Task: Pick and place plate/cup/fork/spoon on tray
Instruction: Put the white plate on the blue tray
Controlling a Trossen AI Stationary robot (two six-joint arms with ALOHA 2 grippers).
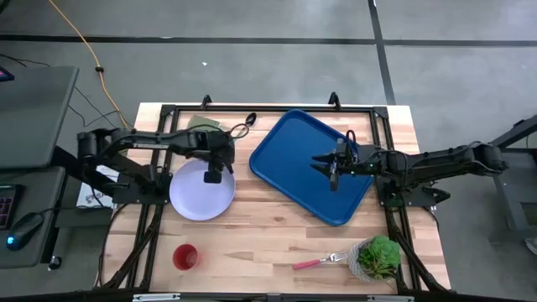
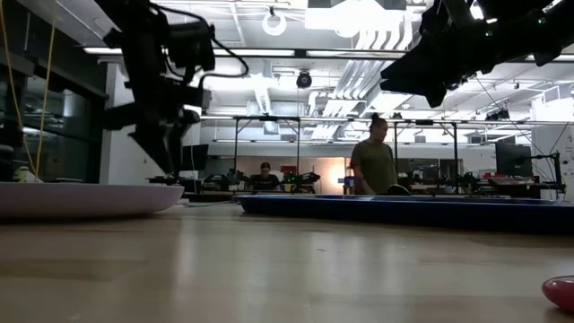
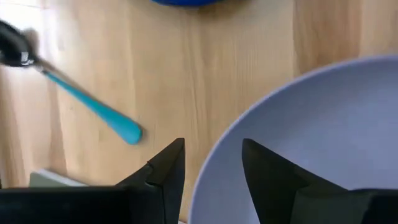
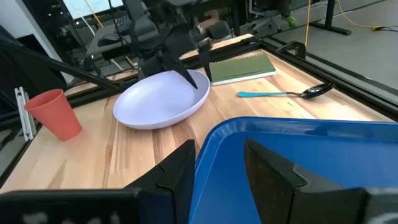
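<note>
Wooden table (image 1: 268, 243): left gripper (image 1: 213, 176), jaws apart, straddles the plate (image 1: 200, 197) rim.

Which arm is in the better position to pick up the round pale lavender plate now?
The left. Its open gripper hangs right at the edge of the round pale lavender plate, one finger on each side of the rim. The right gripper, also open, is over the blue rectangular tray.
</note>
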